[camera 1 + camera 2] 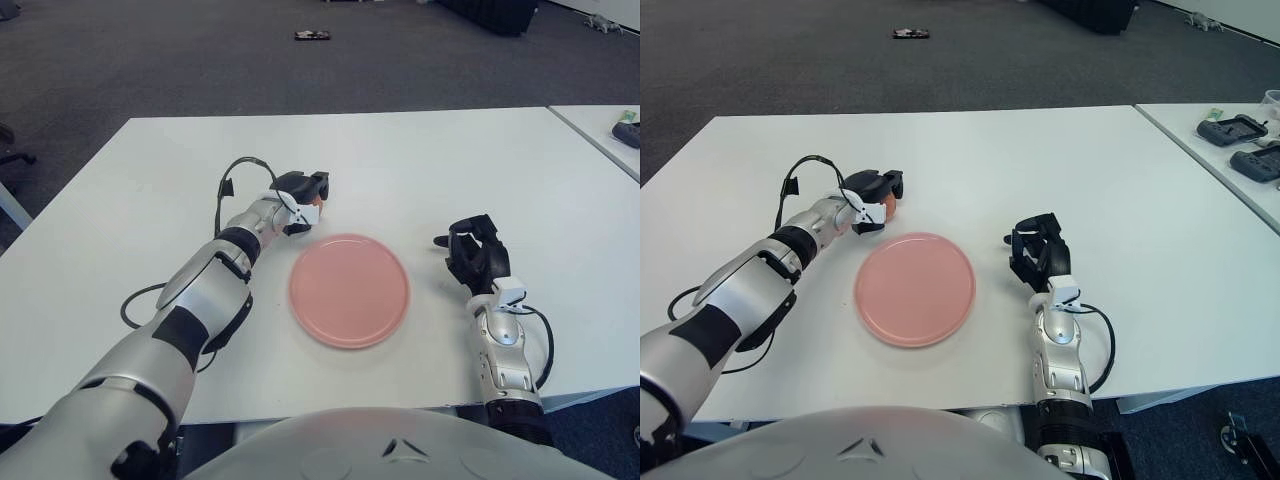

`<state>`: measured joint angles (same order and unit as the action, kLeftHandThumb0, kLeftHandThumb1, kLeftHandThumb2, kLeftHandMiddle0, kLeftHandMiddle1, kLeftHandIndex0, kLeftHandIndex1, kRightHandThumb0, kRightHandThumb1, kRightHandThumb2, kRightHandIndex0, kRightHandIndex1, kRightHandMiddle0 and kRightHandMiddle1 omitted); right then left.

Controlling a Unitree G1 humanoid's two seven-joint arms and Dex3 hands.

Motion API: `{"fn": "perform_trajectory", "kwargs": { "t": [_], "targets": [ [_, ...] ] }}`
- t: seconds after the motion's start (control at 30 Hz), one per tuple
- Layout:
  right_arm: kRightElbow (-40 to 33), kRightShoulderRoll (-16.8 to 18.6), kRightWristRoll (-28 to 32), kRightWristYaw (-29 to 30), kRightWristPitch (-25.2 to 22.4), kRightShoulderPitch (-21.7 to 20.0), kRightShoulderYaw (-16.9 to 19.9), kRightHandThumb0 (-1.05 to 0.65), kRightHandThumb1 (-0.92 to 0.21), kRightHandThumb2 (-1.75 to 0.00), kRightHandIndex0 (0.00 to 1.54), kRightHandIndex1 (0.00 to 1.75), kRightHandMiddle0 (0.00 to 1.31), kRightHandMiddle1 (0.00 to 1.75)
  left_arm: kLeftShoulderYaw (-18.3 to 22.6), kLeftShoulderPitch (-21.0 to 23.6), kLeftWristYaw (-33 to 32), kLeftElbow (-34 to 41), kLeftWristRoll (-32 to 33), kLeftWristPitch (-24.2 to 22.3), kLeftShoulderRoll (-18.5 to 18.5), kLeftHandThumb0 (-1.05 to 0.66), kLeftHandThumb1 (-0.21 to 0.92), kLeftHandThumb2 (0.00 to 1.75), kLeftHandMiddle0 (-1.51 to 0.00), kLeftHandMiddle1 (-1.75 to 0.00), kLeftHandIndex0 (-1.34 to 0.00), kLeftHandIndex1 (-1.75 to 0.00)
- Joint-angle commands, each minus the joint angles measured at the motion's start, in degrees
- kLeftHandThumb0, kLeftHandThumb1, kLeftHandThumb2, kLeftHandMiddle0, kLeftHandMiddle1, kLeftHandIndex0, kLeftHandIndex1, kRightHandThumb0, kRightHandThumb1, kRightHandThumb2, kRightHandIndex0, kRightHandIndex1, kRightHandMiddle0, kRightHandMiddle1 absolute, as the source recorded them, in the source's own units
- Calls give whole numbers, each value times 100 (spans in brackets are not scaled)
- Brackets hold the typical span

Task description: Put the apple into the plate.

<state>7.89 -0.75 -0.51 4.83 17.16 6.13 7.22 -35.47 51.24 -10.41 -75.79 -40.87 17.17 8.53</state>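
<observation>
A pink plate (349, 290) lies flat in the middle of the white table (420, 170), with nothing on it. Just beyond its far left rim my left hand (306, 193) has its dark fingers curled over the apple (891, 205). Only a reddish sliver of the apple shows under the fingers. It stays outside the plate, close to the rim, and I cannot tell whether it touches the table. My right hand (474, 254) shows to the right of the plate, fingers relaxed and holding nothing.
A black cable (232, 178) loops over the table beside my left forearm. A second table (1240, 150) at the right carries dark devices (1232, 129). A small dark object (312, 36) lies on the carpet far behind.
</observation>
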Motion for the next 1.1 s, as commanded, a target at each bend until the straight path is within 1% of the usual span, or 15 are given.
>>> {"fn": "perform_trajectory", "kwargs": {
  "t": [0.0,0.2,0.53,0.67,0.8,1.0,1.07],
  "targets": [
    [-122,-13,37,-21,-10,16,5,-35,-88,-59,53,117,21,175,14,-405,102,-197,1,-53,-36,0,2,161,-89,-160,-61,-175],
    [-121,-7,22,-9,-19,12,1,-35,-88,-58,53,116,21,175,185,-427,185,-195,155,-53,-61,0,0,164,-89,-162,-62,-175],
    [-142,-13,-31,38,-135,8,3,-35,-89,-57,52,116,21,175,1104,-363,1019,-170,1111,-175,-126,0,-2,166,-90,-162,-64,-175],
    [-117,-4,-12,32,-111,-9,9,-35,-89,-57,52,116,21,175,1333,-364,1202,-152,1326,-244,-146,0,-2,166,-91,-162,-64,-175],
    [-139,7,-11,42,-127,-7,9,-35,-88,-59,53,116,22,175,1694,-351,1406,-115,1678,-271,-148,0,-3,167,-91,-162,-64,-175],
    [-155,2,-33,53,-180,1,5,-35,-86,-62,54,115,23,175,2020,-351,1620,-81,1981,-242,-145,0,-3,168,-91,-164,-65,-175],
    [-131,7,-11,40,-131,-2,9,-35,-86,-61,53,115,22,175,2127,-344,1669,-64,2071,-203,-126,0,-3,168,-91,-164,-65,-175]
  ]
}}
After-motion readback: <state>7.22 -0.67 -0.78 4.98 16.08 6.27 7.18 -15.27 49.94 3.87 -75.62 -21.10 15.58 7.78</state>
